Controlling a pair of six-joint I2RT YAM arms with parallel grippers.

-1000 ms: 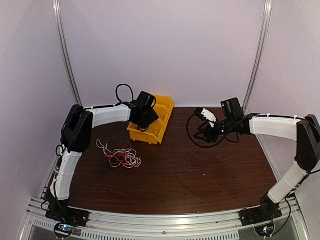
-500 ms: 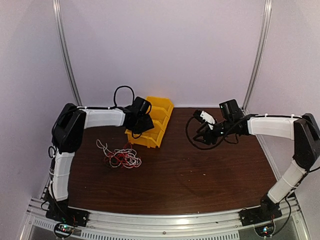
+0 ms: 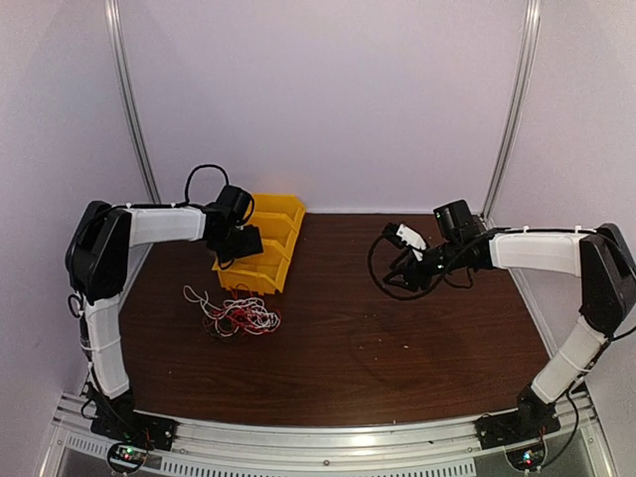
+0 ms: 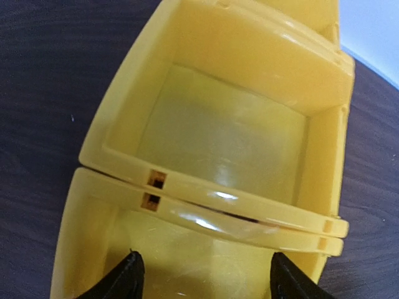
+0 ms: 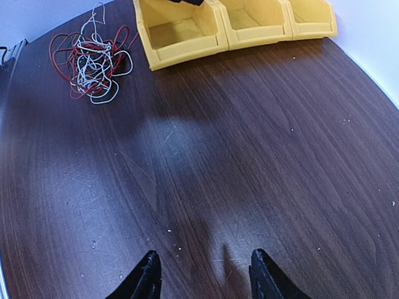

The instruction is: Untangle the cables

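Note:
The cables [image 3: 235,313] lie as one small tangle of white, red and dark thin wires on the dark wooden table, left of centre. In the right wrist view the cables [image 5: 93,59] are at the far upper left. My left gripper [image 3: 238,253] hovers over the near yellow bin [image 4: 218,143], behind the tangle. Its black fingertips [image 4: 128,279] stand wide apart and open with only the bin's floor between them; left gripper [image 4: 206,280]. My right gripper [image 3: 399,270] hangs open above bare table [image 5: 249,156] at the right of centre, far from the tangle; right gripper [image 5: 204,274].
A row of three joined yellow bins [image 3: 260,243] stands at the back left, just behind the tangle; they look empty [image 5: 255,18]. White walls and metal posts [image 3: 134,109] close the table at the back and sides. Thick black arm cables loop near each wrist [image 3: 378,260].
My left arm has swung left, and the yellow bins have slid left with it. The right gripper has dropped slightly. The tangle has barely shifted.

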